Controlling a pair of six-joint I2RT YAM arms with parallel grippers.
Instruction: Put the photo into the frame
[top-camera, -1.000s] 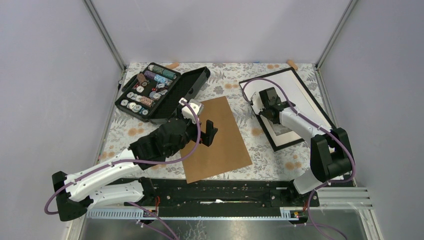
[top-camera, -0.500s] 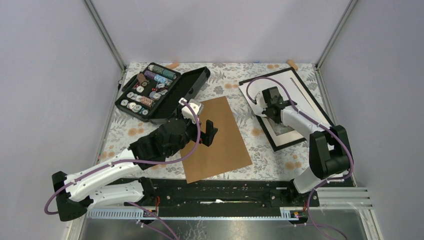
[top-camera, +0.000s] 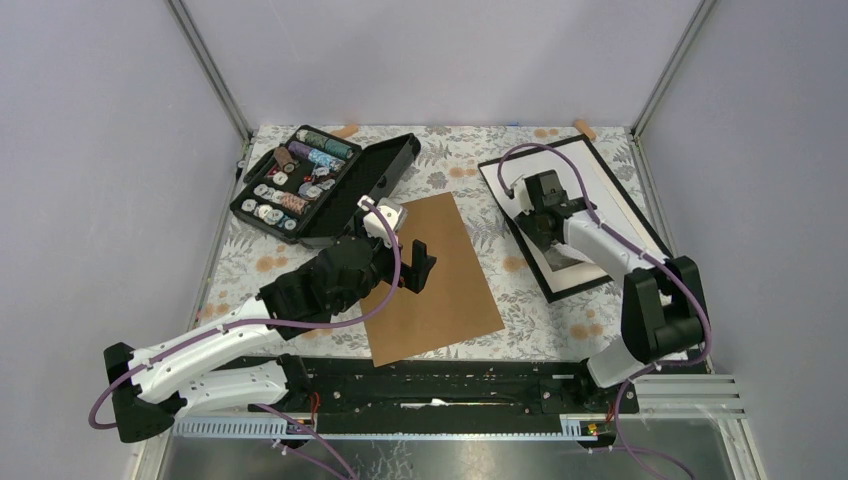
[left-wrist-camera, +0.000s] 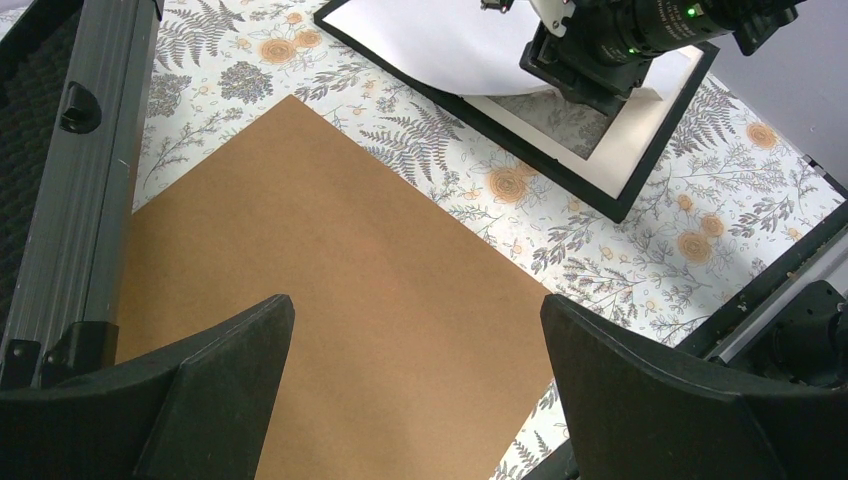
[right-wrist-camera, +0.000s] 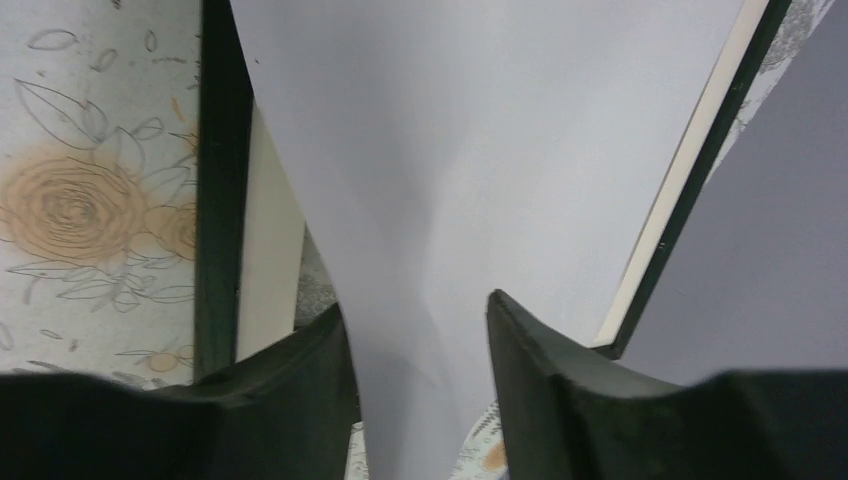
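The photo (top-camera: 507, 176) shows only its plain white side and lies across the frame's far-left part, slightly bowed. The frame (top-camera: 563, 291) is a thin black rectangle with a cream mat, flat at the table's right. My right gripper (top-camera: 545, 214) hovers over the frame's middle. In the right wrist view its jaws stand apart, and the photo (right-wrist-camera: 480, 150) runs loose between the fingertips (right-wrist-camera: 520, 330) of that gripper (right-wrist-camera: 415, 310), over the frame (right-wrist-camera: 220, 200). My left gripper (left-wrist-camera: 415, 305) is open above the brown board (left-wrist-camera: 330, 250), holding nothing. The left wrist view also catches the photo (left-wrist-camera: 440, 40) and frame (left-wrist-camera: 660, 150).
A brown backing board (top-camera: 430, 270) lies mid-table under my left gripper (top-camera: 405, 265). An open black case of thread spools (top-camera: 310, 180) stands at the back left, its lid (left-wrist-camera: 90, 150) close beside the board. Grey walls close in the table on three sides.
My right gripper's jaws have gone from shut on the photo to apart, and the wrist has shifted slightly over the frame. The left arm has not moved.
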